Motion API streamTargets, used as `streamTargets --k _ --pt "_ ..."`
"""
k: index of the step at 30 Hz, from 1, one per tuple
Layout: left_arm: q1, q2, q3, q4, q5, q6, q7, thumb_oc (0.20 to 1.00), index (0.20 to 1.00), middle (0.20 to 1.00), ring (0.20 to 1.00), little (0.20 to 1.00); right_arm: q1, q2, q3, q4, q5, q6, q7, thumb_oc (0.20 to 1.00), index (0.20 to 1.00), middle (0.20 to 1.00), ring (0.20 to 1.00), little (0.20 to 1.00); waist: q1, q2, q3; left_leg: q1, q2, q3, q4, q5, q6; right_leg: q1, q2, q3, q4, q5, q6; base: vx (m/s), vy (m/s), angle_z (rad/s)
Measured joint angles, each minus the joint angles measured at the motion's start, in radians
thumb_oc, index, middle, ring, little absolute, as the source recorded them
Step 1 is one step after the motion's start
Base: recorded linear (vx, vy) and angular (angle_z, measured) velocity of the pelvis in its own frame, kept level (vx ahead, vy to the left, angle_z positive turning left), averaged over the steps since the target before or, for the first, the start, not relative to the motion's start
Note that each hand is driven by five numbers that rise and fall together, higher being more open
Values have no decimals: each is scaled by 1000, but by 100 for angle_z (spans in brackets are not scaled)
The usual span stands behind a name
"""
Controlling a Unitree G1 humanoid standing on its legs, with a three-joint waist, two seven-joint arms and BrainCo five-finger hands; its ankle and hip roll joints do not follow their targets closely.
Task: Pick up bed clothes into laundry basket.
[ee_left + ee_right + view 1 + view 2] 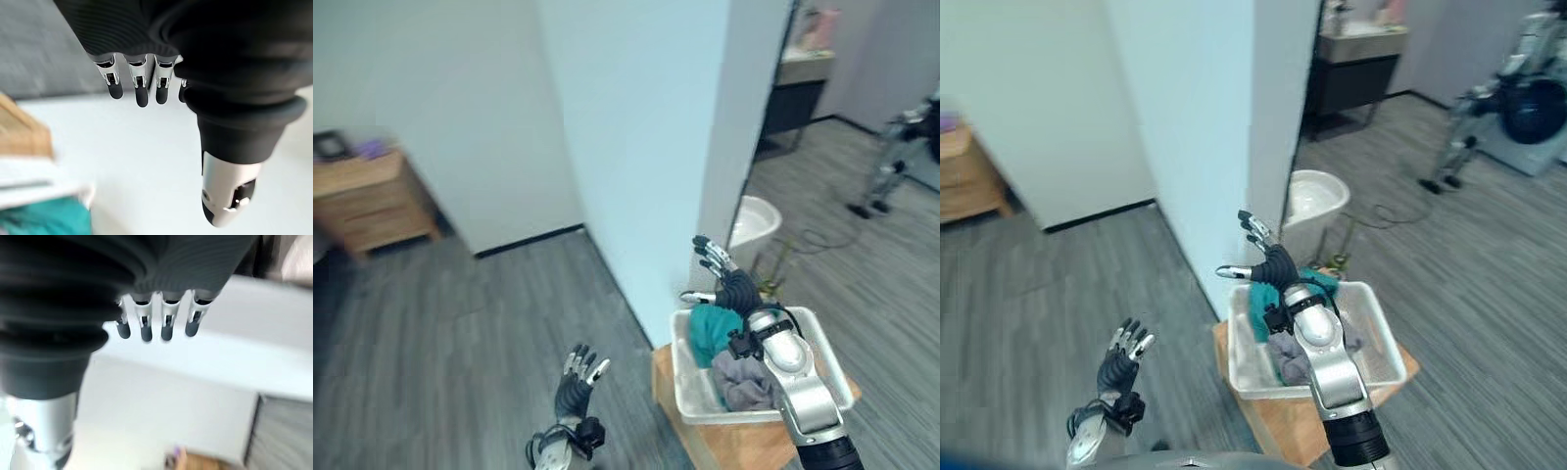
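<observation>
Grey floor surrounds us; our right hand (pixel 736 285), fingers straight and released, hovers just above the basket (pixel 826 346) holding teal cloth (pixel 710 331); left hand (pixel 578 383) hangs relaxed.

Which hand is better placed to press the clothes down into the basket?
Probably the right hand: it hovers open above the white basket, over the teal cloth and grey cloth. The left hand hangs open over bare floor, apart from it.
</observation>
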Motion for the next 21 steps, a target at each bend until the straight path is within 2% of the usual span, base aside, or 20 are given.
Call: streamTargets --k 1,2,3,4,5,6,8,9,10,11,12,13,14,15,16,17,18,19,20,21 --pt "-39 3 -5 11 -10 5 -2 1000 1000 1000 1000 1000 1 -15 -1 7 -1 9 -10 1000 1000 1000 1000 1000 -31 -12 16 -46 -34 111 3 115 15 2 -31 -65 3 -8 -10 -251 -95 181" --pt "-62 10 -2 1 -27 3 -5 1000 1000 1000 1000 1000 -9 -33 13 7 -4 22 -10 1000 1000 1000 1000 1000 -13 -27 24 -25 -35 272 -2 -82 75 -15 -47 -93 10 -11 -58 -291 -186 132" --pt "-72 12 8 4 -27 7 -11 1000 1000 1000 1000 1000 -8 -30 8 0 -8 20 -13 1000 1000 1000 1000 1000 -38 -19 19 -20 -15 419 66 -191 85 -6 -46 -133 -2 2 -47 -187 -153 76" --pt "-86 13 14 6 -28 16 -17 1000 1000 1000 1000 1000 1 -29 0 -11 -12 21 -19 1000 1000 1000 1000 1000 -58 -19 18 -19 -18 434 147 -198 66 0 -50 -153 -13 -1 -52 -103 -155 94" --pt "-106 14 29 10 -28 29 -34 1000 1000 1000 1000 1000 20 -28 -11 -33 -28 35 -32 1000 1000 1000 1000 1000 -81 -36 25 9 -60 432 309 -303 18 7 -88 -201 34 -10 -45 -70 -79 118" --pt "-117 14 23 13 -28 38 -42 1000 1000 1000 1000 1000 46 -31 -32 -52 -29 40 -36 1000 1000 1000 1000 1000 -104 -54 29 27 -81 433 371 -324 5 22 -113 -234 50 -20 -40 -87 -61 133" --pt "-121 7 17 -4 -29 40 -50 1000 1000 1000 1000 1000 58 -34 -62 -68 -29 41 -44 1000 1000 1000 1000 1000 -116 -46 15 75 -115 455 307 -323 -8 25 -121 -267 99 -58 -26 -86 24 132" --pt "-173 6 14 4 -30 51 -54 1000 1000 1000 1000 1000 57 -34 -74 -70 -30 39 -58 1000 1000 1000 1000 1000 -141 -38 16 74 -162 445 182 -294 -54 39 -121 -370 93 -83 -26 -40 68 203" --pt "-223 6 7 15 -33 64 -56 1000 1000 1000 1000 1000 57 -37 -82 -67 -35 42 -63 1000 1000 1000 1000 1000 -158 -51 4 89 -200 425 34 -247 -130 57 -110 -433 28 -74 -39 -61 86 250" --pt "-257 18 0 9 -35 69 -62 1000 1000 1000 1000 1000 46 -40 -85 -59 -38 44 -64 1000 1000 1000 1000 1000 -156 -75 0 102 -200 473 -11 -262 -132 68 -138 -487 -22 -26 -79 -102 76 179" --pt "-270 15 2 -10 -35 68 -66 1000 1000 1000 1000 1000 12 -34 -77 -40 -38 50 -58 1000 1000 1000 1000 1000 -131 -89 8 116 -147 597 85 -297 -50 64 -143 -502 -19 -7 -66 -162 141 123" --pt "-264 6 4 -7 -35 72 -72 1000 1000 1000 1000 1000 -10 -35 -71 -49 -39 55 -52 1000 1000 1000 1000 1000 -117 -61 9 212 -63 764 107 -299 -60 102 -145 -567 -10 8 -20 -160 177 139" --pt "-261 9 -15 -8 -35 75 -78 1000 1000 1000 1000 1000 -11 -51 -73 -70 -39 49 -53 1000 1000 1000 1000 1000 -140 -30 10 249 -75 775 52 -275 -87 130 -165 -629 31 -7 -2 -127 188 146" --pt "-260 7 -19 -4 -36 78 -84 1000 1000 1000 1000 1000 -15 -50 -74 -66 -39 52 -52 1000 1000 1000 1000 1000 -135 -35 20 263 -102 802 32 -235 -24 127 -228 -653 116 -14 -4 -88 233 157" --pt "-256 7 -21 0 -36 81 -88 1000 1000 1000 1000 1000 -10 -53 -73 -64 -39 54 -50 1000 1000 1000 1000 1000 -139 -45 23 257 -133 864 34 -196 56 129 -287 -697 210 -7 -30 -60 280 132" --pt "-250 7 -23 -2 -36 80 -98 1000 1000 1000 1000 1000 -10 -59 -75 -65 -39 53 -49 1000 1000 1000 1000 1000 -157 -45 13 245 -137 937 33 -199 85 140 -295 -744 224 3 -47 -90 347 152" --pt "-247 11 -28 -6 -36 76 -109 1000 1000 1000 1000 1000 -14 -65 -83 -66 -39 51 -48 1000 1000 1000 1000 1000 -169 -17 -13 248 -143 953 3 -227 75 156 -268 -764 199 -11 -44 -127 332 114" --pt "-233 22 -27 -23 -36 67 -117 1000 1000 1000 1000 1000 -25 -56 -85 -57 -39 49 -46 1000 1000 1000 1000 1000 -155 -17 -32 244 -159 906 -52 -259 4 157 -245 -748 170 -26 -23 -125 297 83" --pt "-234 50 -18 -23 -36 63 -119 1000 1000 1000 1000 1000 -26 -15 -92 -41 -39 51 -45 1000 1000 1000 1000 1000 -155 -62 -42 228 -192 889 -58 -240 8 167 -258 -729 138 -58 24 -68 176 63" --pt "-227 71 -14 -24 -35 70 -116 1000 1000 1000 1000 1000 -16 20 -86 -33 -39 55 -45 1000 1000 1000 1000 1000 -151 -90 -41 192 -183 856 -37 -243 12 175 -241 -750 88 -41 20 -41 273 68"
